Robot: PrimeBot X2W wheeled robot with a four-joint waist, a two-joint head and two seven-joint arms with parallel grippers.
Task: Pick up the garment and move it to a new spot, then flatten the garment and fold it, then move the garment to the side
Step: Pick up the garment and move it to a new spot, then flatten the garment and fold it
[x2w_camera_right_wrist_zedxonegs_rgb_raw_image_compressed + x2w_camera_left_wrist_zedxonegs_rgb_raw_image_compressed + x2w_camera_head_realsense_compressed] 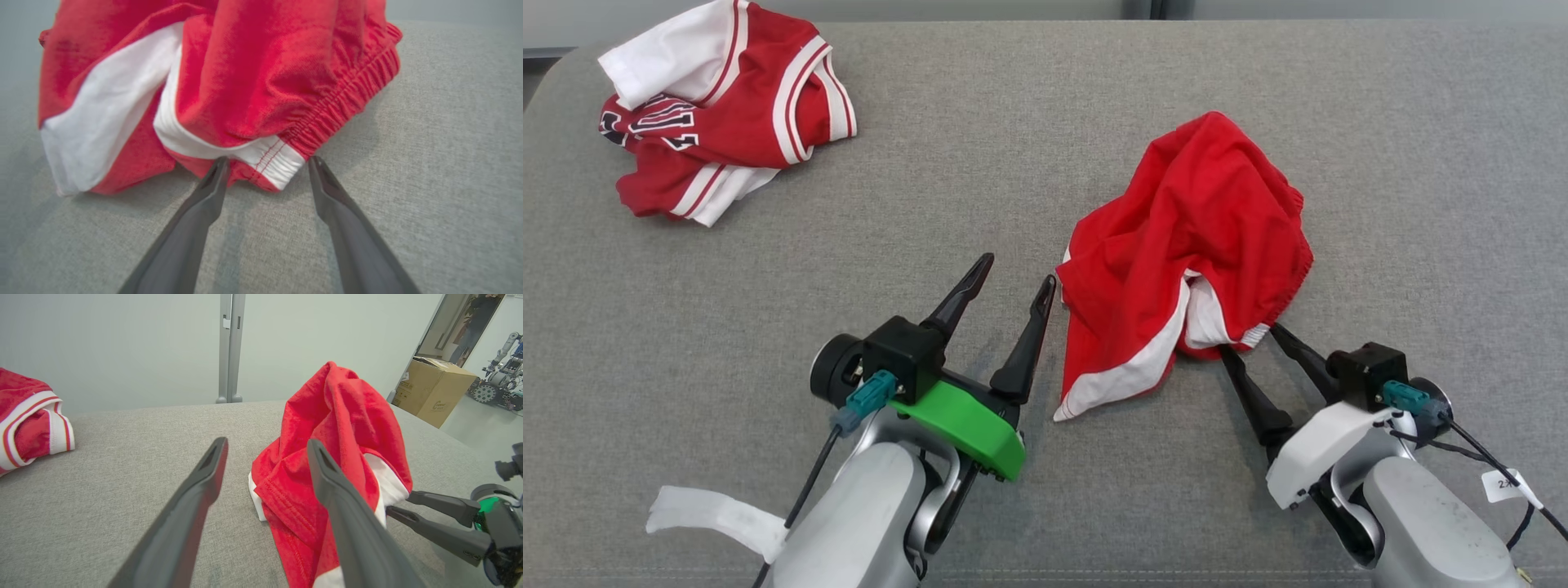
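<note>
The garment (1201, 220), a crumpled pair of red shorts with white side panels and an elastic waistband, lies right of centre on the grey fabric table (1013, 147). My left gripper (1018, 271) stands open just left of its near-left edge, with nothing between the fingers. In the left wrist view the garment (343, 412) rises as a heap behind that gripper's (267, 442) right finger. My right gripper (1250, 339) is open at the garment's near hem. In the right wrist view its tips (268, 160) straddle the white waistband corner of the garment (253, 73) without closing on it.
A second bundle, a red and white jersey (719, 106), lies at the far left corner of the table and is also in the left wrist view (28, 412). Beyond the table's right end stand a cardboard box (437, 390) and another robot (498, 381).
</note>
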